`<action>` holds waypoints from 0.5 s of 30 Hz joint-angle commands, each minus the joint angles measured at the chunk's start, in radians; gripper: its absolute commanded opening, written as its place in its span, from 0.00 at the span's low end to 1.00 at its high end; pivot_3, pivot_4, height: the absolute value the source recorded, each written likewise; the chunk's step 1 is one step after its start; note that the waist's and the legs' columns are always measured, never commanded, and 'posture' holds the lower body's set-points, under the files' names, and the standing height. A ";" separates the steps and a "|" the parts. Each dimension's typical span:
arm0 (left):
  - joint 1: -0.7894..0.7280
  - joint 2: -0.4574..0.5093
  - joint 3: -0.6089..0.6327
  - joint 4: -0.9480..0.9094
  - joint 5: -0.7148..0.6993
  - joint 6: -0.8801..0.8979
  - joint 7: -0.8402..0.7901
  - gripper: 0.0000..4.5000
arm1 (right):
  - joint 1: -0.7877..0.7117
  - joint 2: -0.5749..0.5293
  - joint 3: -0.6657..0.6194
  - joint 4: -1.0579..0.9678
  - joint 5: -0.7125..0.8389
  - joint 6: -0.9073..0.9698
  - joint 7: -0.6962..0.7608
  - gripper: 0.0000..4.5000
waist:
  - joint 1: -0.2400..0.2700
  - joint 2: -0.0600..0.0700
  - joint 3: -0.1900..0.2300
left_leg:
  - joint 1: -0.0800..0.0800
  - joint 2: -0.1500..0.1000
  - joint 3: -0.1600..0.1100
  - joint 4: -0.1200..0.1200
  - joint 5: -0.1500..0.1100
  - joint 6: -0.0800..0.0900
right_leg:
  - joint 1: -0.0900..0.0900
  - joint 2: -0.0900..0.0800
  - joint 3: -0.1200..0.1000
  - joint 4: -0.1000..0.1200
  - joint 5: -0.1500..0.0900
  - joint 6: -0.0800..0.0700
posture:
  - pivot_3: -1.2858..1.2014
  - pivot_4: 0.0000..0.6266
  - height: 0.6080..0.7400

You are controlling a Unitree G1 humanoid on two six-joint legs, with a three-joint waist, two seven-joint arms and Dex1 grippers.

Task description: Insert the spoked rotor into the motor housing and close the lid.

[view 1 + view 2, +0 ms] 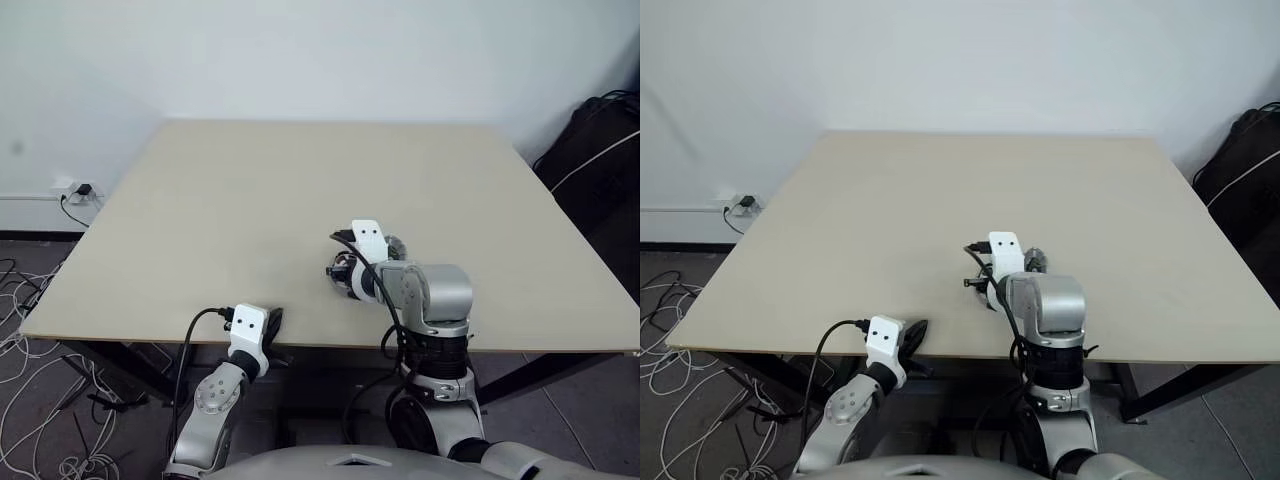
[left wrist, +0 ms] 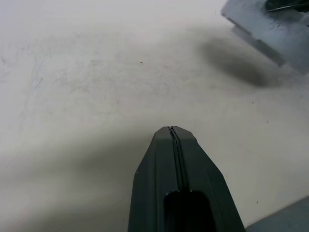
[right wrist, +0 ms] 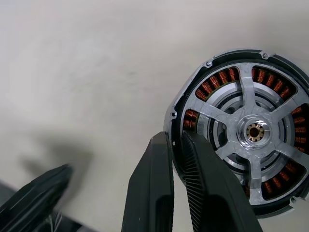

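Note:
The motor housing point(image 3: 219, 77) is a round metal cup with a ring of copper-brown windings. The spoked rotor point(image 3: 253, 130) sits inside it, silver arms around a brass centre. My right gripper point(image 3: 175, 137) is shut on the housing's rim, with one black finger outside the wall and one inside. In the head views this gripper point(image 1: 347, 272) is near the middle of the table's front half and covers most of the housing. My left gripper point(image 2: 173, 129) is shut on nothing, low over the table's front edge point(image 1: 272, 320). The lid is out of view.
The beige table point(image 1: 250, 200) stretches bare beyond both arms. On the floor to the left lie loose cables point(image 1: 25, 330), under a wall socket point(image 1: 75, 188). A black bag point(image 1: 600, 130) stands past the table's right edge.

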State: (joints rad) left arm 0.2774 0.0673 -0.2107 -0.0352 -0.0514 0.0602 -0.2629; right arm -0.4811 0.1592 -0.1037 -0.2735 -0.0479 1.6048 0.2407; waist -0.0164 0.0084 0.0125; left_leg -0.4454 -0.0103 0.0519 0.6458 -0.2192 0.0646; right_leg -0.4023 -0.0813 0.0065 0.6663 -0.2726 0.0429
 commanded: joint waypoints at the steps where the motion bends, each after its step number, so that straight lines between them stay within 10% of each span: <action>1: -0.007 -0.011 -0.001 -0.003 -0.010 -0.019 -0.002 0.00 | -0.038 0.160 -0.059 0.001 0.038 0.010 -0.049 0.02 | -0.002 0.000 0.000 | 0.000 0.000 0.000 0.000 0.000 0.000 | 0.000 0.000 0.000 0.000 0.000 0.000 | 0.52 0.00 1.00; 15: 0.011 -0.005 -0.008 -0.023 -0.003 -0.008 -0.006 0.00 | -0.068 0.212 -0.086 0.143 0.206 0.010 -0.176 0.09 | -0.010 0.002 -0.003 | 0.004 0.001 0.000 0.001 0.000 0.000 | 0.005 0.001 -0.001 0.000 0.000 0.000 | 0.52 0.00 1.00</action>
State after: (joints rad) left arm 0.2952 0.0631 -0.2125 -0.0328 -0.0506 0.0603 -0.2633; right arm -0.4843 0.1620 -0.2018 -0.1538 0.1206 1.5972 0.0656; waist -0.0260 0.0100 0.0091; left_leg -0.4409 -0.0091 0.0518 0.6462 -0.2191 0.0648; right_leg -0.3969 -0.0798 0.0055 0.6661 -0.2728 0.0428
